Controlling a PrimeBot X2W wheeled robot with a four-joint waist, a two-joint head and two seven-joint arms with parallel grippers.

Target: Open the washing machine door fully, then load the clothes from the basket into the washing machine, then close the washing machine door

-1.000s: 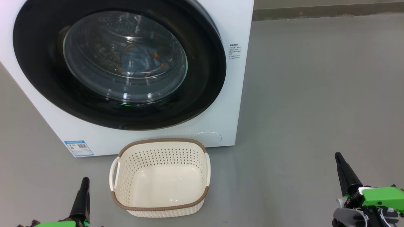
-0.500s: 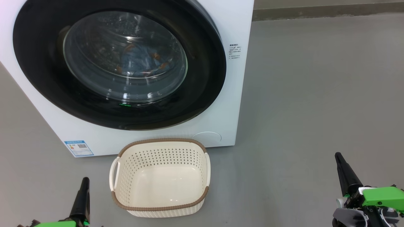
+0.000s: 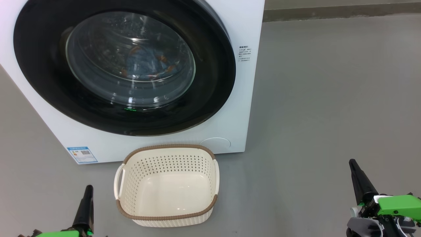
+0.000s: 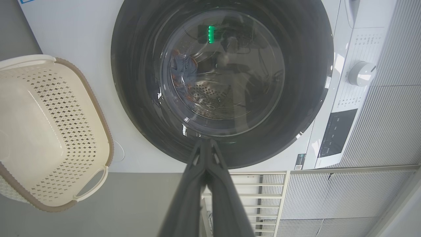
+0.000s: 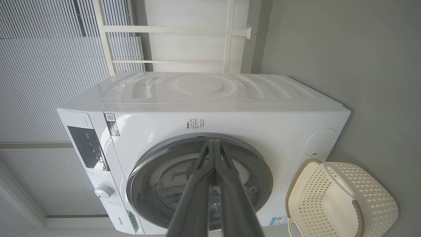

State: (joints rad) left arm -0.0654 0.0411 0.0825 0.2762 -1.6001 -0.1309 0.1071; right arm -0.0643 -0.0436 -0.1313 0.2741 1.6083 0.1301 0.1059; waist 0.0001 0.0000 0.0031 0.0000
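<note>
White washing machine (image 3: 241, 108), black door (image 3: 212, 75), cream perforated basket (image 3: 166, 161) — brown rim, clothes (image 3: 148, 64) seemingly blue.

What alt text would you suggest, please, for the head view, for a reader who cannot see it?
A white washing machine stands with its black-rimmed door shut and blue clothes visible inside. An empty cream basket sits on the grey floor before it; the left end effector and right end effector rest low at the bottom corners.
</note>
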